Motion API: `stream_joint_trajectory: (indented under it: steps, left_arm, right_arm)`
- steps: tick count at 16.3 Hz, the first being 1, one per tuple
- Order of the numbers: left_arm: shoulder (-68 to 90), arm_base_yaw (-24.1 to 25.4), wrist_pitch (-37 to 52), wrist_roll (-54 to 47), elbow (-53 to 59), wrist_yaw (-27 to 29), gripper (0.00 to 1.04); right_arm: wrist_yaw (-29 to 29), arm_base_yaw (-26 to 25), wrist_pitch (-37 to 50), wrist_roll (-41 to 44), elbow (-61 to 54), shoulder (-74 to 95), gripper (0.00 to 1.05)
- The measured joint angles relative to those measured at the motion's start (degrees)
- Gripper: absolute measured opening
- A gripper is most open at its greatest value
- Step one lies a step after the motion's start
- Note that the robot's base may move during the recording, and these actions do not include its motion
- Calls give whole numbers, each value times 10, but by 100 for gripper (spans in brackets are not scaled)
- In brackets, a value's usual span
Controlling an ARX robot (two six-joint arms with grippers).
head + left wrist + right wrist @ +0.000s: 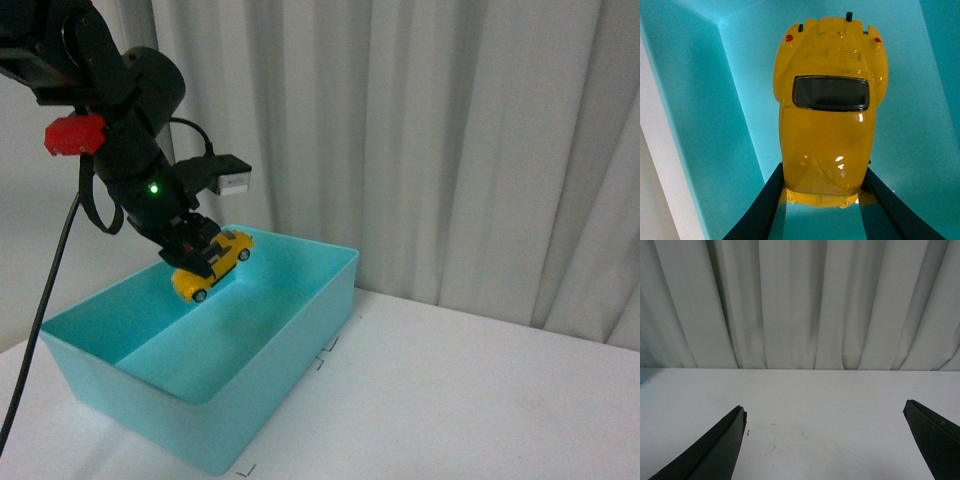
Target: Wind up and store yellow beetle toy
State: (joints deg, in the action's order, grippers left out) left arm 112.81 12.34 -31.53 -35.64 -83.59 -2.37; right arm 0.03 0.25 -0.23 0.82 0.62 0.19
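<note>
Front view first: where is the yellow beetle toy (pixel 212 266)?

In the air over the open teal bin (pixel 262 392), near the bin's far wall. It hangs tilted, one end lower than the other, and its wheels touch nothing.

What holds it?

The left claw (pixel 200 257). It reaches down from the black left arm and pinches the toy round its middle.

Does the left wrist view agree?

Yes. There the toy fills most of the picture, roof and dark window facing the camera. The two black fingers (pixel 762 210) press against its sides at the middle. The end with the small red lights points away from the claw, toward the teal floor of the bin.

Is the toy touching the bin floor?

Not in the front view; it hangs clear above the floor. From the wrist view alone that cannot be told.

And the right claw (pixel 824 407)?

Only the right wrist view shows it. Its two dark fingers stand spread wide apart with nothing between them, above the white tabletop (pixel 830 390).

Where does the bin stand?

On that same tabletop, on the robot's left side, with a pale pleated curtain (pixel 450 150) hanging behind it.
</note>
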Motion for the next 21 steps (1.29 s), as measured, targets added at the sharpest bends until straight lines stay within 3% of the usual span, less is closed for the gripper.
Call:
stream_joint_trajectory:
  steps: [8, 14, 16, 20, 21]
  left_arm:
    - [61, -53, 109, 80, 38, 92, 35]
    - [104, -60, 122, 88, 31, 134, 35]
    - [110, -67, 116, 90, 31, 130, 50]
    - [108, -68, 101, 113, 24, 95, 96]
    - [103, -64, 103, 115, 24, 81, 100]
  right_arm:
    - [0, 0, 0, 0, 0, 0, 98]
    - [0, 0, 0, 0, 0, 0, 98]
    - [0, 0, 0, 0, 0, 0, 98]
    - [0, 0, 0, 0, 0, 0, 98]
    - [0, 0, 0, 0, 0, 0, 98]
